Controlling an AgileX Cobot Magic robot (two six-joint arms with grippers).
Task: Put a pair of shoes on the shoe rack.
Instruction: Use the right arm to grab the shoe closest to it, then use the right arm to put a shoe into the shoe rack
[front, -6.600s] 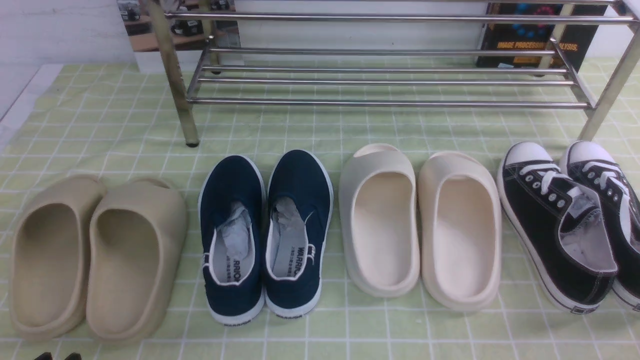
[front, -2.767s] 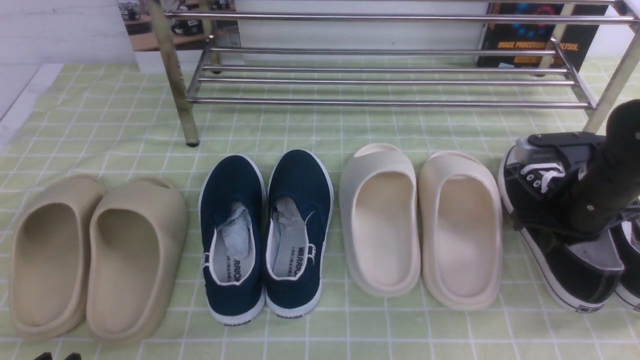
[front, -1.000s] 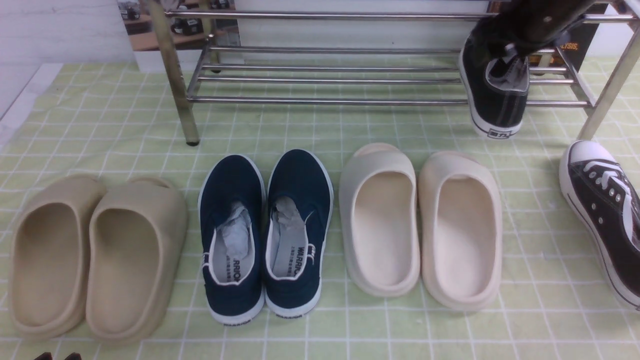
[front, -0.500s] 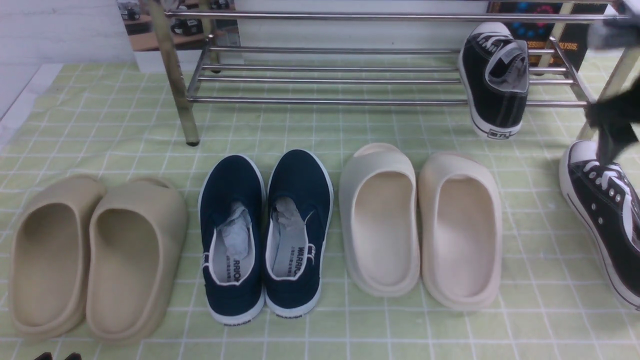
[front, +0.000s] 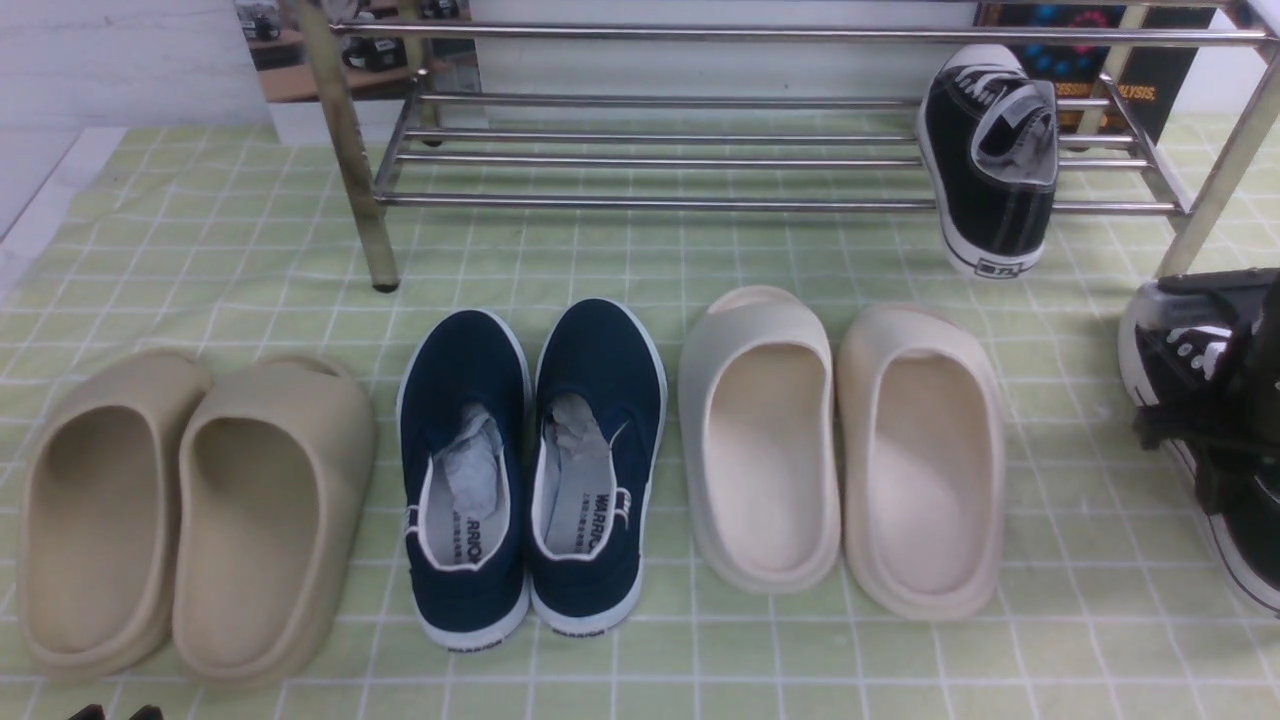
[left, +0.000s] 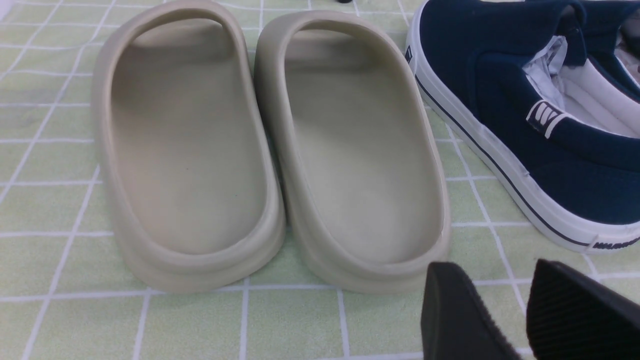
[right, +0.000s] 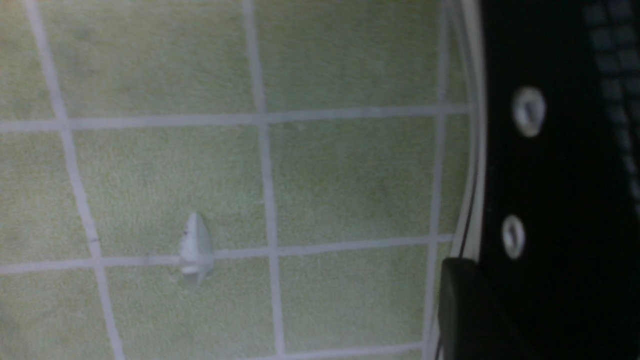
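Note:
One black sneaker (front: 990, 160) lies on the shoe rack (front: 650, 203) near its right end, with its heel hanging over the front bar. The other black sneaker (front: 1250, 535) lies on the green checked cloth at the far right. My right gripper (front: 1205, 430) is down on this sneaker and covers its laces. In the right wrist view one finger (right: 465, 310) sits against the outer side of the sneaker (right: 560, 175) by the white sole; the other finger is hidden. My left gripper (left: 492, 280) hovers open over the cloth, near the tan slides.
In front of the rack stand a pair of tan slides (front: 190, 510), navy slip-ons (front: 530, 460) and cream slides (front: 840, 450), all in a row. Rack legs (front: 350, 160) (front: 1215, 185) stand at either end. A small white scrap (right: 196, 245) lies on the cloth.
My right gripper left the first sneaker on the rack, swung down to the right and dropped onto the second sneaker, its jaws narrowing. The left arm stayed put.

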